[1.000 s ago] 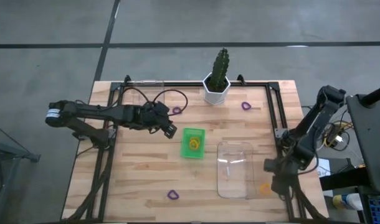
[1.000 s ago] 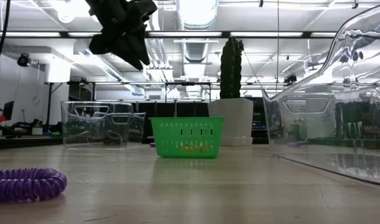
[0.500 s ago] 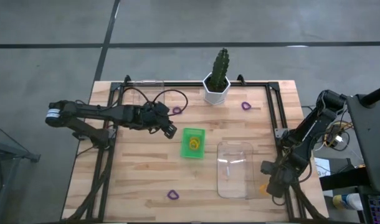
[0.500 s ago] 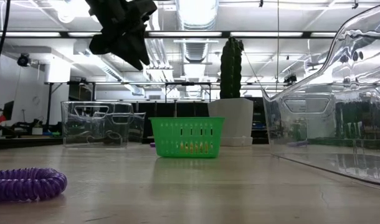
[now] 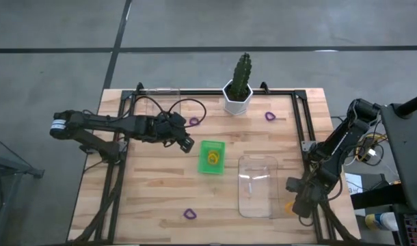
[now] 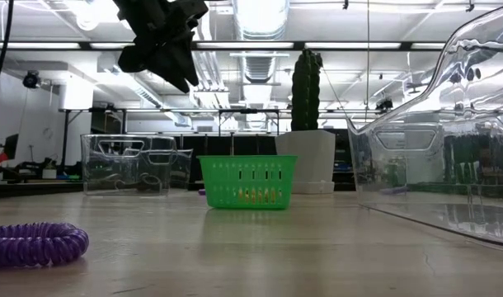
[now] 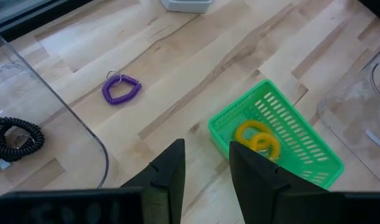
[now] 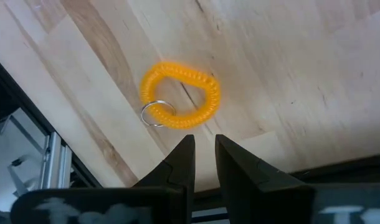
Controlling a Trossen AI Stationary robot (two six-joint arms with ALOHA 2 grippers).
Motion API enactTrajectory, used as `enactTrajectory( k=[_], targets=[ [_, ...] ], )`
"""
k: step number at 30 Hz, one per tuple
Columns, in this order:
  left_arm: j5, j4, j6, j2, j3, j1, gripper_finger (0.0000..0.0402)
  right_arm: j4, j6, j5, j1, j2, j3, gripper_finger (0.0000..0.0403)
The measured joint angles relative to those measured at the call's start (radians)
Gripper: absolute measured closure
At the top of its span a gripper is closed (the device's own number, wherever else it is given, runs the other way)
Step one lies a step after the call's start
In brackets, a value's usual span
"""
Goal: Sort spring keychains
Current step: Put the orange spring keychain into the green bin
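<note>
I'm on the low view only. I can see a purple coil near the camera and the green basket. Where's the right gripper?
Observer: The right gripper is at the table's near right corner, beside the clear tray, hovering over an orange keychain lying loose on the wood.
Operator: Is it gripping it?
Observer: No. In the right wrist view the fingers sit close together, short of the orange keychain, with nothing between them.
Operator: And what's in the green basket?
Observer: The left wrist view shows yellow-orange keychains inside the green basket, and a purple keychain loose on the wood beyond it.
</note>
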Motion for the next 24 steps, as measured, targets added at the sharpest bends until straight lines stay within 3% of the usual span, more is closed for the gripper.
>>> enactTrajectory(
  k=[24],
  targets=[
    [0.000, 0.004, 0.001, 0.000, 0.000, 0.000, 0.0285, 0.027, 0.020, 0.028, 0.000, 0.001, 0.000, 0.0344]
  ],
)
